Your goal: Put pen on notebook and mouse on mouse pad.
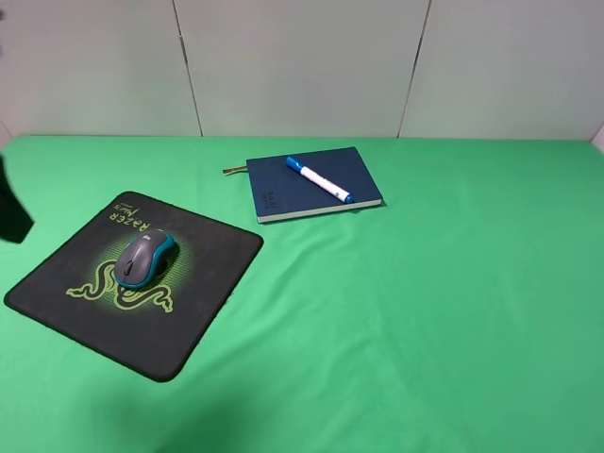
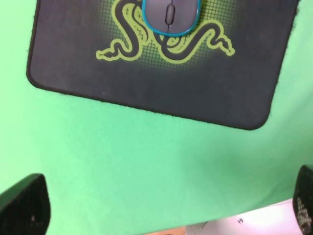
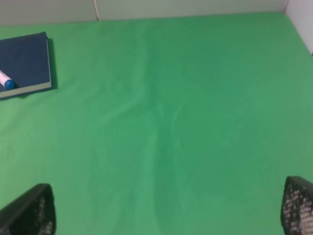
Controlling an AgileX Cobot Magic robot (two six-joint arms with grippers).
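A green cloth (image 1: 425,311) covered the table, lightly creased near its middle. Behind it stood a pale panelled wall (image 1: 302,66) with thin dark seams.

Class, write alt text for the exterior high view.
On a green cloth, a grey and teal mouse sits on a black mouse pad at left. Farther back, a blue-capped pen lies diagonally on a navy notebook.
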